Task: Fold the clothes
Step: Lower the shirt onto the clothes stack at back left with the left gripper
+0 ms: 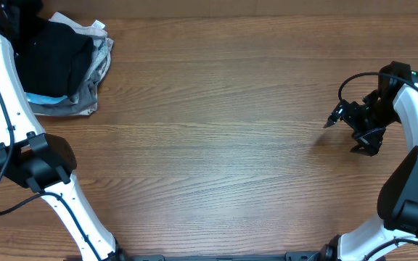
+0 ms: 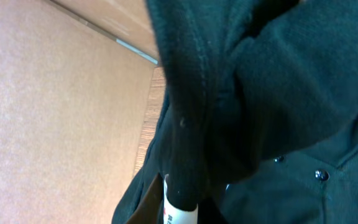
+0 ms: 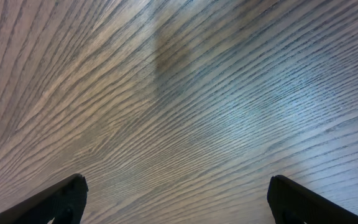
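Note:
The black shirt [image 1: 58, 45] lies bunched on top of a clothes pile at the table's far left corner. My left arm [image 1: 9, 109] reaches up to that corner, where its gripper is hard to make out from overhead. In the left wrist view the black fabric [image 2: 260, 93] fills about the right half of the frame, and a fold of it runs down into the shut jaws beside a small white tag [image 2: 180, 214]. The fingertips themselves show at the bottom edge, shut on the cloth. My right gripper [image 1: 345, 135] [image 3: 179, 208] stands open over bare wood at the right side, with nothing between its fingers [image 3: 61, 199].
Grey and white garments [image 1: 85, 98] lie under the black shirt, with a light blue patch [image 1: 46, 99] at the pile's front. The wooden table [image 1: 216, 145] stretches between the two arms. A beige surface [image 2: 55, 112] shows beyond the table edge.

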